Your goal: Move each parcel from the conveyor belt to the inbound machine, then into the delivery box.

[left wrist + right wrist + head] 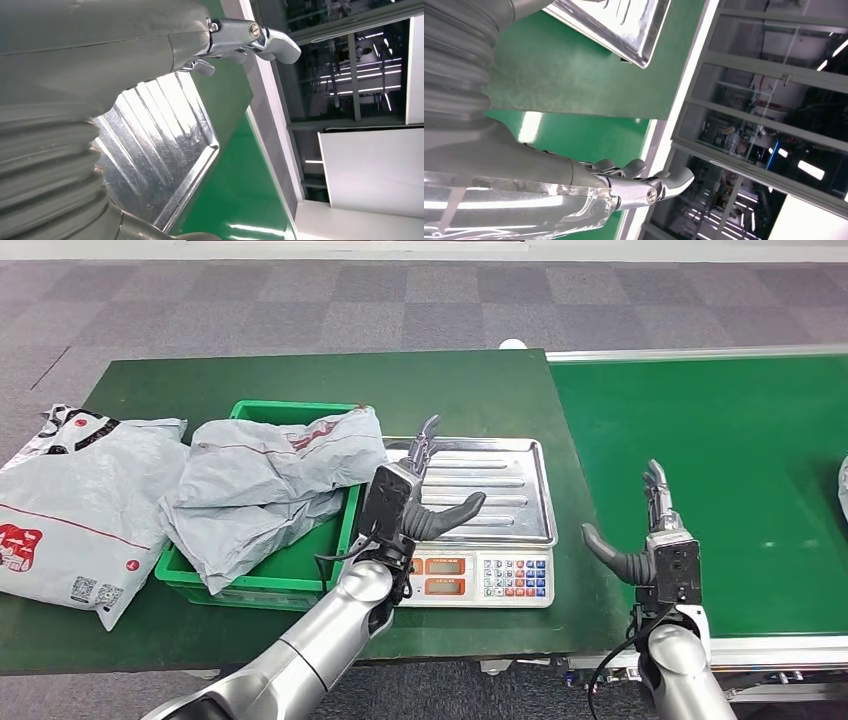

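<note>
The conveyor belt [700, 470] stretches ahead of the right hand [655, 540], which hovers released, fingers apart. A parcel [843, 488] lies well off to that hand's right midway across the belt's width. The weighing scale [478, 500] waits bare under the released left hand [415, 495]; the right hand should wait until the parcel is within reach.

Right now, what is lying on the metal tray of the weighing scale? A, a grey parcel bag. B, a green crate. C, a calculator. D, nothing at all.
D: the scale's ribbed steel tray is bare, with the left hand open above its near-left edge; one grey parcel bag lies in the green crate and another parcel bag lies on the table beside it.
</note>
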`<state>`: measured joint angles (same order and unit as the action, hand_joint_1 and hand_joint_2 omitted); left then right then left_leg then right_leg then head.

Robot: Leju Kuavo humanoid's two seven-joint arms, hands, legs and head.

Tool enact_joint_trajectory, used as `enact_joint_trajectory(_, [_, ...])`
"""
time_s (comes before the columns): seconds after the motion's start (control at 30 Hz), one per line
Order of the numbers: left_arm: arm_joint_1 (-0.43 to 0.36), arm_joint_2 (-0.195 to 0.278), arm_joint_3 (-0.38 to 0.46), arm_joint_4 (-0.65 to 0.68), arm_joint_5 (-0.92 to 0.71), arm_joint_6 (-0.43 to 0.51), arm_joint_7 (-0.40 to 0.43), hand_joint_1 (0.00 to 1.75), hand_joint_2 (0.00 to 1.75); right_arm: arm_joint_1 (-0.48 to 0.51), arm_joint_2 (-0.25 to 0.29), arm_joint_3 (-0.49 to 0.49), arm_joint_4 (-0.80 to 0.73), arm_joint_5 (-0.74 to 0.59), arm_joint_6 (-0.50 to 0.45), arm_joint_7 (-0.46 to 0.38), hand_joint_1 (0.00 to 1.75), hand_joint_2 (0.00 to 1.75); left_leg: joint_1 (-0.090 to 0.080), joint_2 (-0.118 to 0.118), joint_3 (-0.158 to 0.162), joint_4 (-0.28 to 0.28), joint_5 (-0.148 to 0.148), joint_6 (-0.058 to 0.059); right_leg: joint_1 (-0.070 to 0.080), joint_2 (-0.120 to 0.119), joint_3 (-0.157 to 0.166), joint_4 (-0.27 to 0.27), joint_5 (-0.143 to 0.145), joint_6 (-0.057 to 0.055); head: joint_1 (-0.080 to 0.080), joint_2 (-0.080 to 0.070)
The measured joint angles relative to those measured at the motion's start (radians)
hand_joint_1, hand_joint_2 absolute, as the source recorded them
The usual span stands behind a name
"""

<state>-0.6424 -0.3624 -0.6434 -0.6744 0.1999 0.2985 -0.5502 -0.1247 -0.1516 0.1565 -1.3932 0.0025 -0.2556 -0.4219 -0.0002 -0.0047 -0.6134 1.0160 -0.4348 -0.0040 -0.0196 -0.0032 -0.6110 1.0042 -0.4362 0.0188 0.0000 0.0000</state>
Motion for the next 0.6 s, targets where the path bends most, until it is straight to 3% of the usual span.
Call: enact_joint_trajectory(0.6, [-0.009,0.0,-0.012,0.036,0.006,-0.004,-0.03,0.0,1.75,0.014,0.011,-0.013,-0.004,0.02,0.036,0.005,0.0,1.75,0.0,0.0,0.0,0.0,0.0,0.0,0.0,0.0,0.0,0.0,0.0,0.0,0.0,0.0])
